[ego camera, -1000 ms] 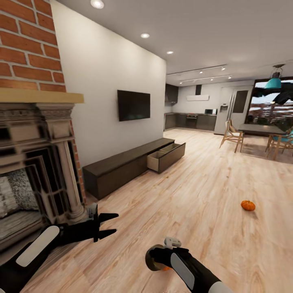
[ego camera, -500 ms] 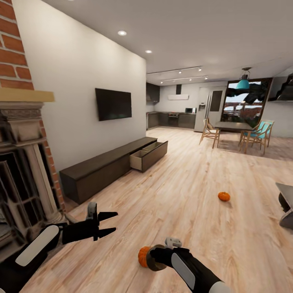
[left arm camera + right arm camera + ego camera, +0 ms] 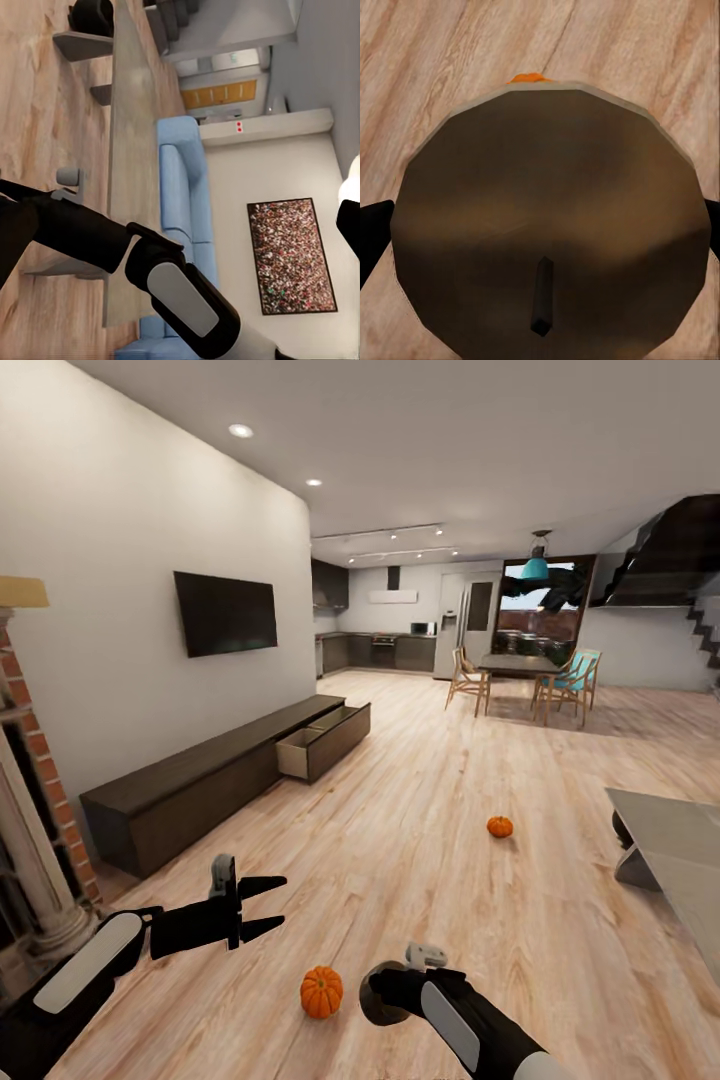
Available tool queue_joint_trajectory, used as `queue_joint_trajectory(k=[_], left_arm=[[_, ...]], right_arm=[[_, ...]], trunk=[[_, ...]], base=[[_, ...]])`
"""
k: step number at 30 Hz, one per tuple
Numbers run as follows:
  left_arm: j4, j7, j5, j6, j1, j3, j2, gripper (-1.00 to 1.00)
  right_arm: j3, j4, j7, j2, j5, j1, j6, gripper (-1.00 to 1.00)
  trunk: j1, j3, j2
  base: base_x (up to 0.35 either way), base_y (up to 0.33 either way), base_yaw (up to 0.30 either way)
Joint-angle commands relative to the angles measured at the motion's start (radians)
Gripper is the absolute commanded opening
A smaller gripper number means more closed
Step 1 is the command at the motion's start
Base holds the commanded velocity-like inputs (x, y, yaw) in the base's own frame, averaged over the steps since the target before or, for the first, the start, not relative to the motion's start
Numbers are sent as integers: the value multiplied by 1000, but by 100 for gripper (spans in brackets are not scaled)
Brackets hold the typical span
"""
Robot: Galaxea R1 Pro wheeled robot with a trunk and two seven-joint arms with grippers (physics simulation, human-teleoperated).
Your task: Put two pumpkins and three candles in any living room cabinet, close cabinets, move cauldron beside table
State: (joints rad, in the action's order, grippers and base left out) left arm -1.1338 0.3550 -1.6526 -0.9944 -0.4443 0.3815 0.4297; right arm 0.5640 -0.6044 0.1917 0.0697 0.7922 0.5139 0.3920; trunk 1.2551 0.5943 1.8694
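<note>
My right gripper [image 3: 372, 992] is shut on a candle [image 3: 551, 225], a grey-beige disc with a dark wick; black fingers [image 3: 373, 232] flank it. One orange pumpkin [image 3: 321, 991] lies on the floor just left of that gripper, and its edge [image 3: 529, 76] peeks past the candle. A second pumpkin [image 3: 499, 826] sits farther out on the floor. The long dark cabinet [image 3: 190, 785] runs along the left wall with one drawer [image 3: 320, 740] pulled open. My left gripper [image 3: 280, 902] hangs open and empty. The glass-topped table [image 3: 665, 830] is at the right.
A brick fireplace [image 3: 30, 840] stands close at my left. A TV [image 3: 226, 613] hangs above the cabinet. A dining table with chairs [image 3: 520, 675] and the kitchen lie far ahead. A blue sofa [image 3: 180, 202] sits behind the glass table. A black rounded object [image 3: 94, 13] rests by the table's end.
The whole view has swung right: the fireplace slid off to the left and the glass table came in at the right. The near pumpkin now shows clear of my right gripper. Arm poses look unchanged.
</note>
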Motion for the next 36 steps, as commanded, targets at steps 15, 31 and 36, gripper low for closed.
queue_joint_trajectory(k=[15, 31, 36], left_arm=[[0, 9, 6, 0, -1, 2, 1, 100], [0, 9, 7, 0, -1, 3, -2, 100], [0, 9, 8, 0, -1, 3, -2, 100]], right_arm=[[5, -2, 9, -1, 10, 1, 1, -100], [5, -2, 9, -1, 10, 1, 1, -100], [5, -2, 9, -1, 10, 1, 1, -100]], trunk=[[0, 8, 1], [0, 17, 1], [0, 19, 1]], base=[[0, 0, -274], [0, 0, -274], [0, 0, -274]])
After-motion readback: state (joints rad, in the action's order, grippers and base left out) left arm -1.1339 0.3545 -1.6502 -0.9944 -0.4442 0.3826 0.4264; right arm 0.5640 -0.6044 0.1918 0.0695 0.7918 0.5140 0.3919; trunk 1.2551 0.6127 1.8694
